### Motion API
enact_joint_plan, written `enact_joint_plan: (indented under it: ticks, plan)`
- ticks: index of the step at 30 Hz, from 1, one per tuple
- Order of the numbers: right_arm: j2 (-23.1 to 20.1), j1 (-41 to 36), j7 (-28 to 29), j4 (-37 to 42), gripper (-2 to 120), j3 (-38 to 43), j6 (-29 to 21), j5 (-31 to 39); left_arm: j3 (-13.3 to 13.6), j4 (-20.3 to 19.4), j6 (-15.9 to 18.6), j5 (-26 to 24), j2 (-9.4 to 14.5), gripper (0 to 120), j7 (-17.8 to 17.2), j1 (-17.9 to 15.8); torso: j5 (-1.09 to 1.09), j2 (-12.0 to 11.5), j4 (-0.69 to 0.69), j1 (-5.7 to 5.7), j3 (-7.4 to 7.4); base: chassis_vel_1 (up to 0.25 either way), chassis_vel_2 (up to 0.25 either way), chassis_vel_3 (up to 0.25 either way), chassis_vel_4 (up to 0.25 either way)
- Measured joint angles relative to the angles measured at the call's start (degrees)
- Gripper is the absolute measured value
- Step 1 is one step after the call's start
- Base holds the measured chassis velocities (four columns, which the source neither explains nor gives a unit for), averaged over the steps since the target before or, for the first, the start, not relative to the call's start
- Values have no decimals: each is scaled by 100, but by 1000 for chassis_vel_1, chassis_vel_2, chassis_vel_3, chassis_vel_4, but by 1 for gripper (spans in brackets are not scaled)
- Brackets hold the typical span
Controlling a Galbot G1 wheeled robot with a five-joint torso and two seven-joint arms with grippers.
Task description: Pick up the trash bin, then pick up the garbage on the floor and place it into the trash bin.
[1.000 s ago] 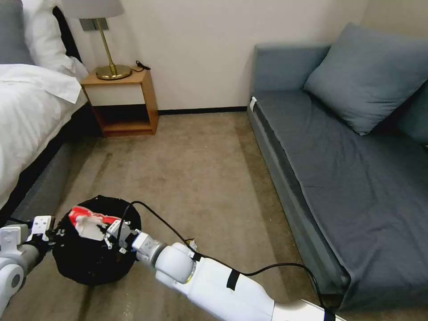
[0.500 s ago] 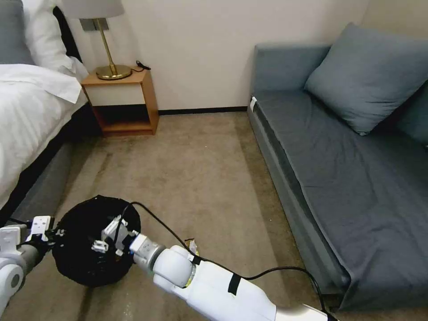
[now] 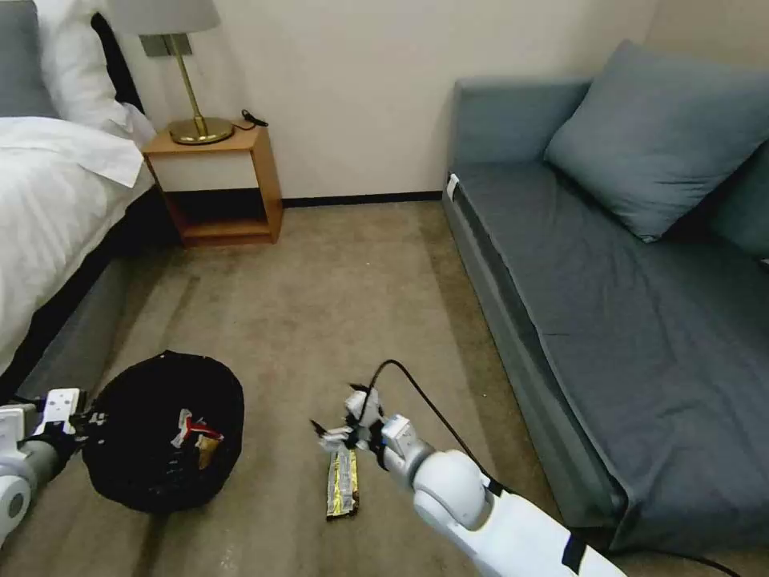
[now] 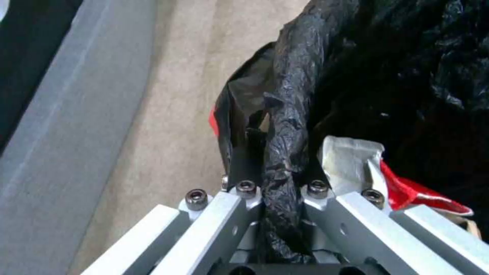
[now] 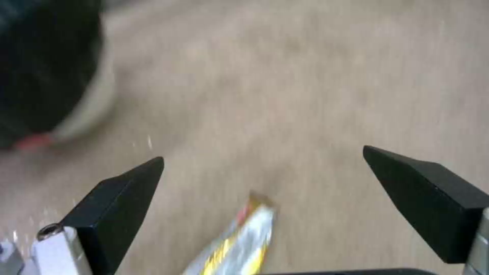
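Head view gives you the trash bin (image 3: pixel 160 433) on the carpet (image 3: pixel 336 304), your left gripper (image 3: pixel 76 417) clamped on its bag-lined rim. A red-white wrapper (image 3: pixel 186 425) lies inside; deeper contents are lost in black plastic. Your right gripper (image 3: pixel 336 429), jaws spread wide and empty, hovers over the gold wrapper (image 3: pixel 342 485), whose far end is blurred in the right wrist view.

one bin (image 3: pixel 160 433), one floor wrapper (image 3: pixel 341 483), two hands
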Motion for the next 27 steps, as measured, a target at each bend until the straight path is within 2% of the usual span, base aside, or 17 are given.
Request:
enact_joint_plan:
  ticks: [1, 2, 5, 7, 10, 15, 24, 27]
  plan:
    - [56, 29, 99, -80, 100, -36, -233, 95, -24, 2, 0, -12, -1, 3, 0, 11, -1, 0, 0, 0, 0, 0, 0, 0, 0]
    - [56, 29, 99, -80, 100, -36, -233, 95, -24, 2, 0, -12, -1, 3, 0, 11, -1, 0, 0, 0, 0, 0, 0, 0, 0]
    - [341, 174, 308, -616, 100, -245, -897, 355, -112, -15, -1, -66, 16, 3, 1, 67, -1, 0, 1, 0, 0, 0, 0, 0, 0]
    - [431, 192, 330, -791, 100, -276, -970, 375, -135, -28, -1, -77, 29, 3, 1, 87, -2, 0, 0, 0, 0, 0, 0, 0, 0]
    - [728, 219, 333, -1386, 100, -300, -987, 274, -202, -58, -1, -101, 71, 3, 1, 140, -1, 0, 0, 0, 0, 0, 0, 0, 0]
    - [975, 246, 313, -1968, 100, -302, -909, 133, -229, -87, 9, -121, 92, 3, 0, 157, -2, 0, -1, 0, 0, 0, 0, 0, 0]
    - [1272, 219, 271, -2432, 100, -290, -823, -80, -228, -104, 23, -133, 79, 3, -4, 168, -2, 0, -1, 0, 0, 0, 0, 0, 0]
    - [1315, 211, 243, -2506, 95, -315, -806, -121, -229, -104, 27, -138, 81, 3, -8, 166, -2, 0, -1, 0, 0, 0, 0, 0, 0]
